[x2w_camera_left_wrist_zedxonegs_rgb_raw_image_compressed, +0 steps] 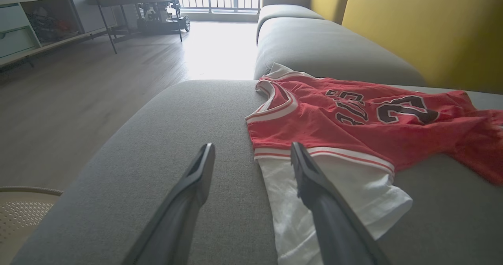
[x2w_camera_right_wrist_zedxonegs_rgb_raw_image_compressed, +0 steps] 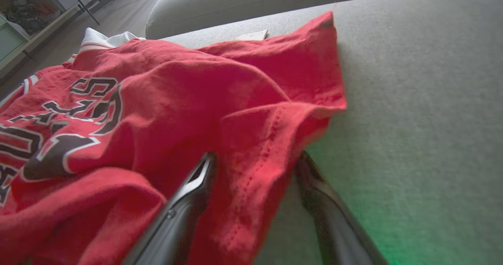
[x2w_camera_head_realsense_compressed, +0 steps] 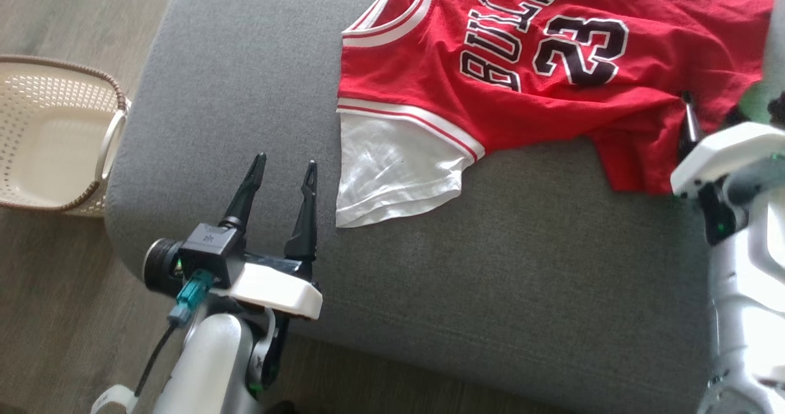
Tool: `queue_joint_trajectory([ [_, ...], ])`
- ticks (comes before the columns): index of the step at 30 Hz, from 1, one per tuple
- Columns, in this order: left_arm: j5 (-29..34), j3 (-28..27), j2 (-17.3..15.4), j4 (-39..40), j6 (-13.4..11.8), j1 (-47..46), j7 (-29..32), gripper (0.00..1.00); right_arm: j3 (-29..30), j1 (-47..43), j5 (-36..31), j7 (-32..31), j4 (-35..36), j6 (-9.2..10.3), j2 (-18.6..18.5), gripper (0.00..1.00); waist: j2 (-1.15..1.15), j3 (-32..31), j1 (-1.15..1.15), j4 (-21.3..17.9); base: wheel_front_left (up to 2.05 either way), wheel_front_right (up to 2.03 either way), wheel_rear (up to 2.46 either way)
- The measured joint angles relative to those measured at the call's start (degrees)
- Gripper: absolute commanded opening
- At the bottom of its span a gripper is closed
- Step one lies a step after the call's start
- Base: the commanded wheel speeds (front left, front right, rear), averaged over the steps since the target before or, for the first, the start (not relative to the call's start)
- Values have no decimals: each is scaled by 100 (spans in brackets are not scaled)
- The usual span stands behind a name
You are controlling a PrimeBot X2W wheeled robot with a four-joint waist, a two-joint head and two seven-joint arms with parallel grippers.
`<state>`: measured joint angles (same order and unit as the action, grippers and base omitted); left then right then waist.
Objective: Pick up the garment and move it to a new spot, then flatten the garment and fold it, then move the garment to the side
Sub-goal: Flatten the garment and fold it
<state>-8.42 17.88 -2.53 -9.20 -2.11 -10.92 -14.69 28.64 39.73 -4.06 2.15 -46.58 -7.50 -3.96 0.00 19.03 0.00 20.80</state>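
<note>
Red jersey [x2w_camera_head_realsense_compressed: 552, 83] rumpled on grey cushion [x2w_camera_head_realsense_compressed: 490, 267], far right. My left gripper [x2w_camera_head_realsense_compressed: 286, 161] wide over cushion's bare left; my right gripper [x2w_camera_right_wrist_zedxonegs_rgb_raw_image_compressed: 256, 157] wide, straddling hem fold [x2w_camera_right_wrist_zedxonegs_rgb_raw_image_compressed: 255, 131]. Risk: I pinch one layer, jersey bunches lifting.

Garment [x2w_camera_head_realsense_compressed: 539, 101] showing red, white-and-red striped trim, black white-outlined lettering; sleeve [x2w_camera_head_realsense_compressed: 386, 175] right of left gripper [x2w_camera_head_realsense_compressed: 286, 161] showing white. Sofa cushion [x2w_camera_head_realsense_compressed: 245, 64] showing grey; basket [x2w_camera_head_realsense_compressed: 61, 95] cream, perforated.

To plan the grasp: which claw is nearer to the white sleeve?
Left. The left claw is beside the sleeve, to its left; the right claw straddles the jersey at its opposite end.
</note>
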Motion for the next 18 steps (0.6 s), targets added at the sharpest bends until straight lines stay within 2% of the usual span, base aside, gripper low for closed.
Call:
queue_joint_trajectory([
  [1, -16, 0, 0, 0, -9, -16, 0, 100, 9, 96, 1, -24, -78, 0, -4, 100, 0, 21, 0, 10, 0, 0, 0],
  [2, -25, 1, 0, -2, -25, -22, 0, 100, 7, 185, 1, -36, -158, 0, -8, 0, 0, 38, 0, 18, 0, 0, 0],
  [7, -37, 16, 3, -4, -43, -25, 0, 100, -196, 365, -85, -23, -396, -1, -126, 0, 0, 76, 0, 43, 0, 0, 0],
  [11, -93, 51, 7, -9, -52, -37, 0, 100, -432, 502, -287, 42, -491, -1, -407, 0, 0, 62, 0, 50, 0, 0, 0],
  [12, -100, 58, 8, -9, -94, -37, 0, 100, -547, 644, -420, 57, -489, 0, -633, 0, 0, 63, 0, 48, 0, 0, 0],
  [18, -178, 192, 14, 2, -99, -156, 0, 100, -1168, 1434, -909, 35, -446, -1, -1433, 0, 0, 159, 0, 101, 0, 0, 0],
])
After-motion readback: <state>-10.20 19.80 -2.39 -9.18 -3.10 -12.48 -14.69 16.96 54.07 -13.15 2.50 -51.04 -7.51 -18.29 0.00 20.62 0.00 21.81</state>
